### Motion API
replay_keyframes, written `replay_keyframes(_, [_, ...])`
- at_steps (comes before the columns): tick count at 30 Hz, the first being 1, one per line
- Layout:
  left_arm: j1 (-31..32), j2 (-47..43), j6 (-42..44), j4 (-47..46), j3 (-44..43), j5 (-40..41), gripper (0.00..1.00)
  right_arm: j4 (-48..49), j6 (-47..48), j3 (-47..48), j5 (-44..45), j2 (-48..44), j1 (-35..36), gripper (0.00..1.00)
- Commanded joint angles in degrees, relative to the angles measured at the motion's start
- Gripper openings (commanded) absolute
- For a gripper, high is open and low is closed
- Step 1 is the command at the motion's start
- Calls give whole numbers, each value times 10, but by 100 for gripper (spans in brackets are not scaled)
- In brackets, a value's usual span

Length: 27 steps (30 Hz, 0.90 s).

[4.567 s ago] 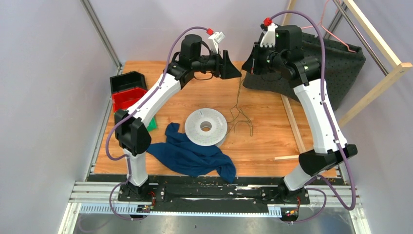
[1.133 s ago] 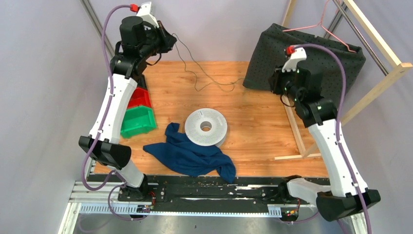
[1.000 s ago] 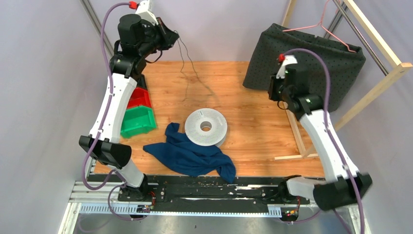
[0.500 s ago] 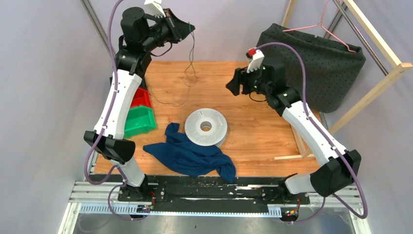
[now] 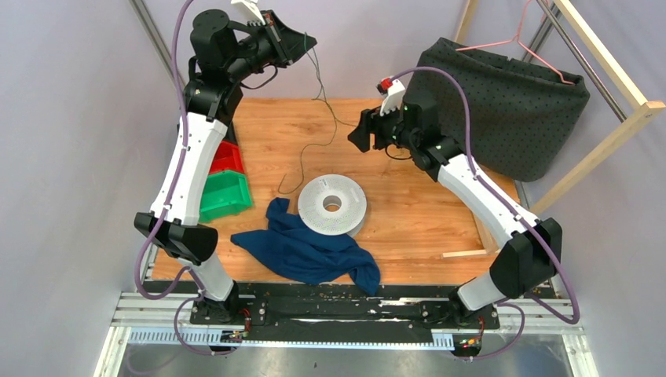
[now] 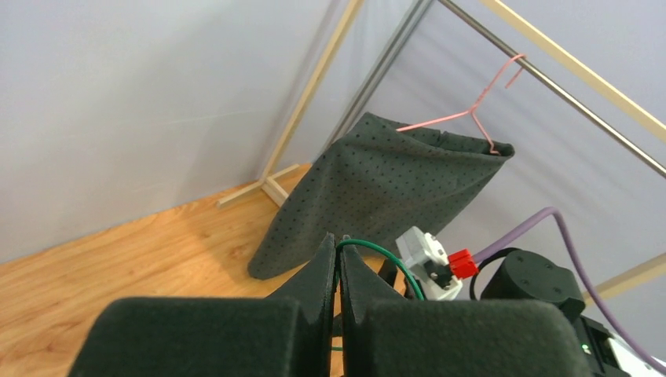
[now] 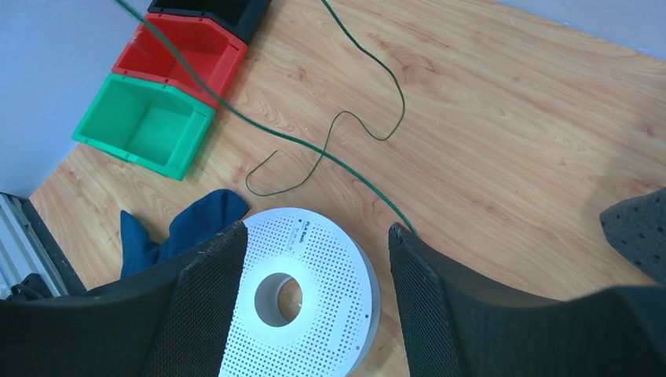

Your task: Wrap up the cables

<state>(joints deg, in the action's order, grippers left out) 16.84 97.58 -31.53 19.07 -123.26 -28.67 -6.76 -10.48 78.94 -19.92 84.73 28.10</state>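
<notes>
Nearest the arm bases, a crumpled dark blue cloth point(image 5: 310, 247) lies on the wooden desk point(image 5: 424, 204), reaching up to the near left side of the white perforated round spool point(image 5: 333, 204), which lies flat with its centre hole facing up. At the desk's left edge stand an open green plastic bin point(image 5: 224, 196), an open red plastic bin point(image 5: 224, 157) behind it, and a black plastic bin point(image 7: 208, 8) farthest back. The thin dark green wire point(image 7: 403, 106) has its loose end on the desk just left of the spool. From there it snakes away across the boards in loose curves and rises off the desk to the left gripper point(image 5: 308, 41). That gripper is raised high over the far left part of the desk and is clamped on the wire; in the left wrist view the wire arcs out from between its pressed-together fingertips. The right gripper point(image 5: 357, 135) hovers above the desk beyond the spool, fingers spread wide and holding nothing. In its wrist view the spool lies below, between the fingers, and one strand of the wire runs to the tip of one finger and is lost behind it, so contact cannot be told. Farthest back on the right, a dark grey dotted fabric point(image 5: 510, 102) hangs from a pink wire hanger point(image 6: 463, 118) on a metal rail point(image 6: 550, 78) beside a light wooden frame point(image 5: 605, 55).
</notes>
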Motion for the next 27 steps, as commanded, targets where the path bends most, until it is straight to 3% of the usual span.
replay_keyframes(1, [5, 0, -26, -31, -8, -29, 0, 19, 7, 15, 16, 6, 8, 70])
replay_keyframes(11, [6, 0, -31, -38, -9, -28, 0, 7, -2, 9, 36, 19, 6, 72])
replay_keyframes(19, [6, -1, -28, -36, -13, -26, 0, 2, -10, -32, 0, 11, 3, 76])
replay_keyframes(27, [6, 4, -46, -53, -20, -24, 0, 31, -78, -64, -49, 16, 5, 77])
